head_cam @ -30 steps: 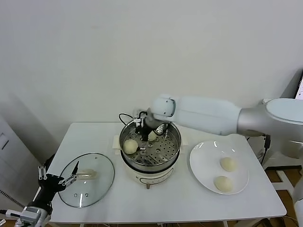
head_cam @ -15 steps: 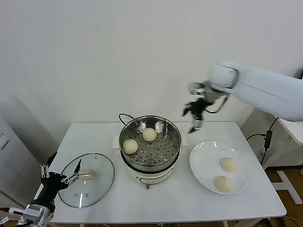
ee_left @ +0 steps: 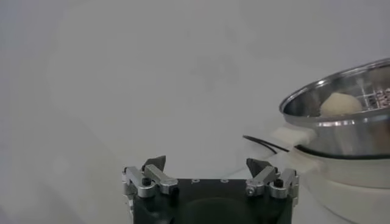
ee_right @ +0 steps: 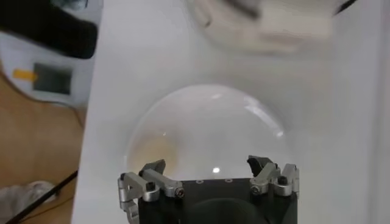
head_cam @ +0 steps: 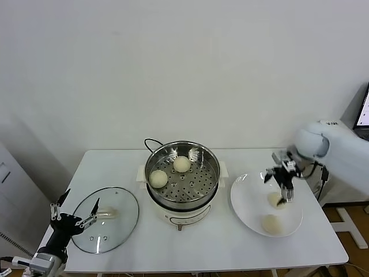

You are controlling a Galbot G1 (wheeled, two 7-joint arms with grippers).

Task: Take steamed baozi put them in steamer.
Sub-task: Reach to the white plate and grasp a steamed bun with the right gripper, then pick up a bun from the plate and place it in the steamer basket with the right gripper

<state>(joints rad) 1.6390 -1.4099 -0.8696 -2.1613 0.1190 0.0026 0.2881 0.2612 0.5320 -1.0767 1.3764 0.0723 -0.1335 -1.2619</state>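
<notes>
The steamer (head_cam: 200,186) stands mid-table with two baozi in it, one at the front left (head_cam: 158,178) and one at the back (head_cam: 182,164). Two more baozi, a far one (head_cam: 275,199) and a near one (head_cam: 272,224), lie on the white plate (head_cam: 247,199). My right gripper (head_cam: 281,184) is open and empty, still moving, well above the plate. In the right wrist view my right gripper (ee_right: 207,165) is open over the plate (ee_right: 207,122). My left gripper (head_cam: 74,219) is open and empty, parked at the table's front left; the left wrist view shows it (ee_left: 206,164) with the steamer (ee_left: 341,125) beyond.
A round glass lid (head_cam: 118,228) lies flat at the table's front left, beside my left gripper. The steamer's black cord (head_cam: 151,142) runs behind it. The table's right edge lies just past the plate.
My right gripper left a baozi in the steamer, rose, swung right and came down over the plate. The steamer now shows two baozi uncovered. The left arm barely moved.
</notes>
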